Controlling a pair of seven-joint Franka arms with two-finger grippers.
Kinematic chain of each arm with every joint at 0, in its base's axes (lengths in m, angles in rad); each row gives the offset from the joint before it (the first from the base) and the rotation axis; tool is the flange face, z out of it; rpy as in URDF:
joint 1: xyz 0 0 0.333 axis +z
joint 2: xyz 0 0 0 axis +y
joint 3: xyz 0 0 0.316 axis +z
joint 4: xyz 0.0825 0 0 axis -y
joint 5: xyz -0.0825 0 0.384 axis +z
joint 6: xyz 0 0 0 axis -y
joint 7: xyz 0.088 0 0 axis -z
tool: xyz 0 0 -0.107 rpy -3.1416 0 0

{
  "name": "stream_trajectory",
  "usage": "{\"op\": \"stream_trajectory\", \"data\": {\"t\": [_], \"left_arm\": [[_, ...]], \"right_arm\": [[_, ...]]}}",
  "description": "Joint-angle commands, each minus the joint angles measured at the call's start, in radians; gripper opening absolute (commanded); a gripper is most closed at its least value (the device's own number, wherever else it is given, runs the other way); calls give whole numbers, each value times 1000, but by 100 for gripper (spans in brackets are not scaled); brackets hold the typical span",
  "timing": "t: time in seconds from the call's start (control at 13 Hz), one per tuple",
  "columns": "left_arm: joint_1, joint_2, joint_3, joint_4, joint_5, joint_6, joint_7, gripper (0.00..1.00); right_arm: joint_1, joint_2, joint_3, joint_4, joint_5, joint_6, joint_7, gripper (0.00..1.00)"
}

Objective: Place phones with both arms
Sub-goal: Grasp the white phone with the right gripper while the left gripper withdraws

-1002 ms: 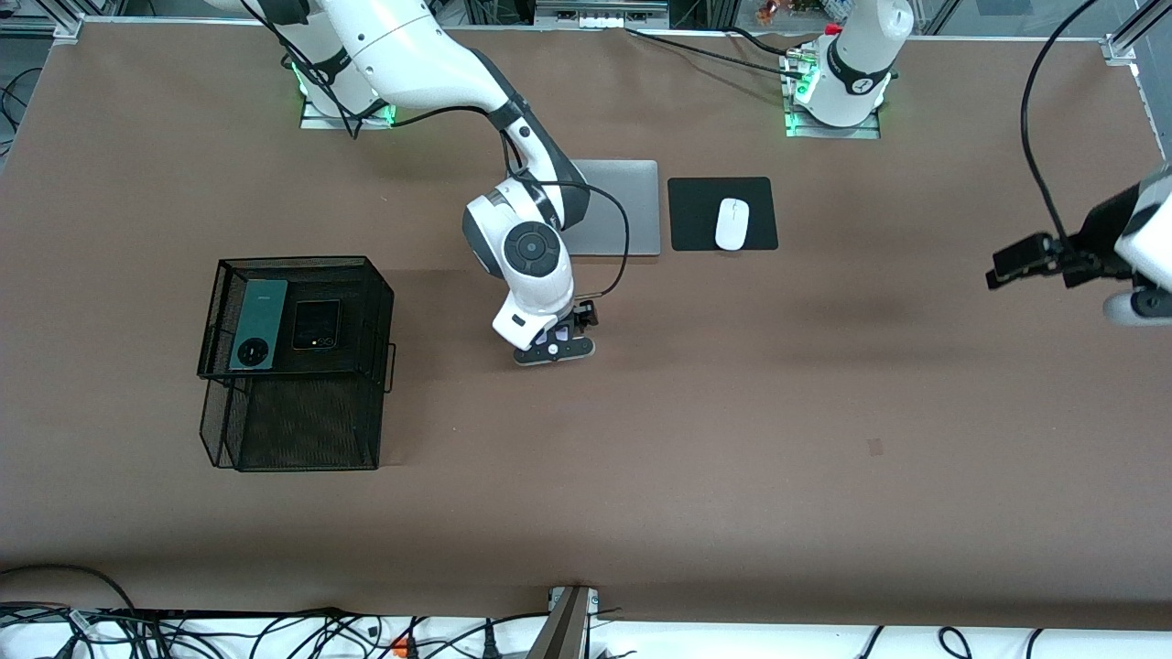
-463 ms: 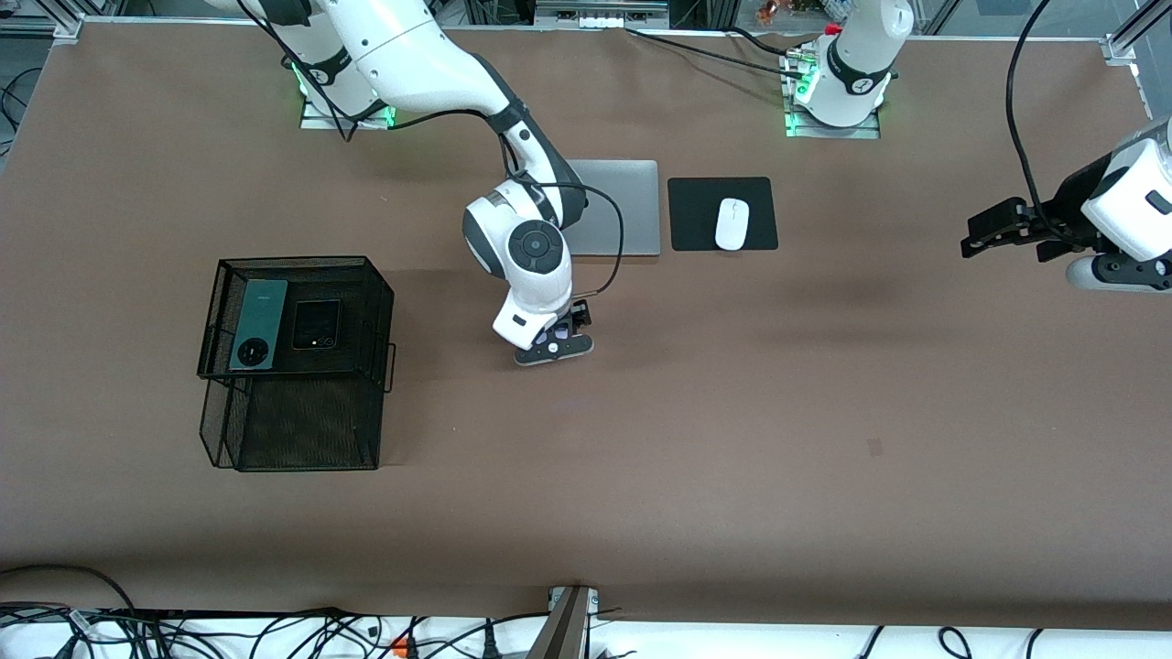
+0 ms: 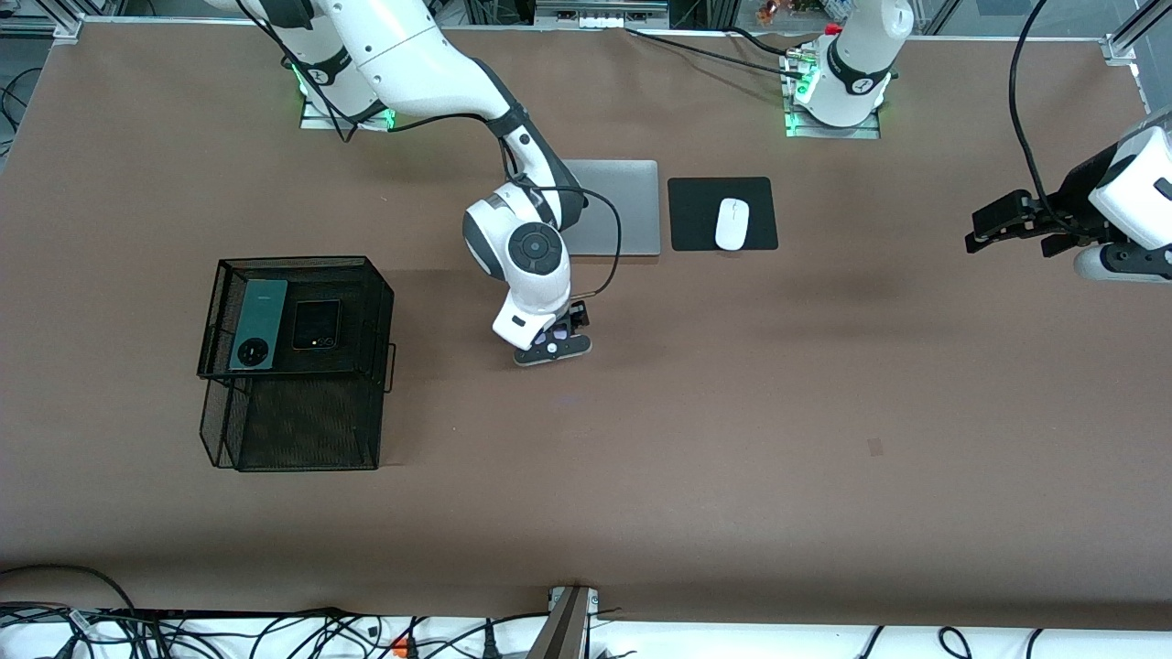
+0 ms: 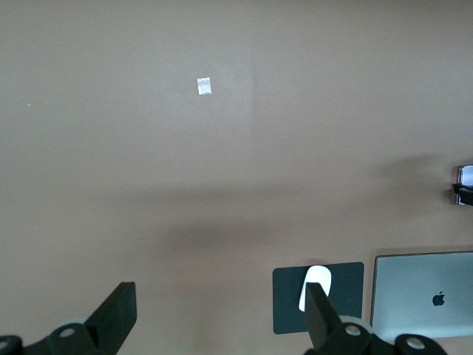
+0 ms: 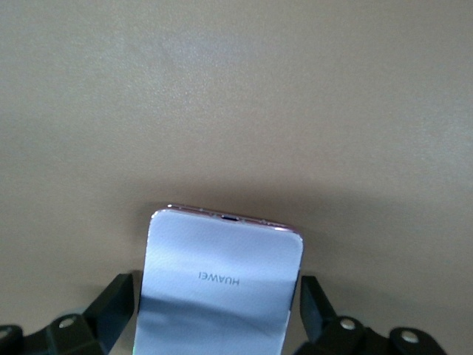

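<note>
Lilac-white Huawei phone [image 5: 220, 288] sat between the right gripper's [image 3: 555, 349] spread fingers [image 5: 111, 307], which flanked its edges without visibly clamping it. Farther off, the green phone [image 3: 257, 324] and black phone [image 3: 316, 324] lay atop the mesh basket [image 3: 298, 426]. The left gripper [image 4: 220, 318] hung open-fingered above bare table [image 3: 732, 439].

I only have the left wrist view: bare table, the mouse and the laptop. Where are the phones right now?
Observer: Two lie side by side on top of the black wire basket, toward the right arm's end of the table: the green phone and the black phone.
Operator: And the third one?
Observer: The lilac phone is directly under the right hand, which is low over the table close to the laptop.
Operator: Which side of it is up?
Observer: The right wrist view shows its glossy side with the Huawei lettering facing up.
</note>
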Motion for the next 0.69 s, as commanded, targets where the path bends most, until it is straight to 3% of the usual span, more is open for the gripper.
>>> {"op": "stream_trajectory", "data": {"t": [0.0, 0.15, 0.23, 0.39, 0.46, 0.54, 0.62], "left_arm": [[15, -27, -6, -28, 4, 12, 24, 100], [15, -27, -3, -28, 5, 9, 24, 100], [15, -28, -1, -28, 5, 9, 23, 100], [15, -28, -1, -28, 5, 5, 18, 100], [15, -30, -3, -28, 5, 2, 11, 100], [15, -30, -4, -28, 5, -4, 9, 100], [15, -28, -9, -28, 5, -5, 7, 100]], "right_arm": [[-1, 6, 5, -10, -14, 35, -9, 99], [1, 13, 5, -10, -14, 52, -7, 98], [2, 15, 5, -10, -14, 58, -7, 90], [2, 13, 5, -12, -15, 58, -4, 35], [2, 10, 2, -15, -15, 58, -7, 17], [1, 3, -4, -15, -14, 54, -9, 6], [1, -17, -15, -15, -14, 49, -12, 4]]}}
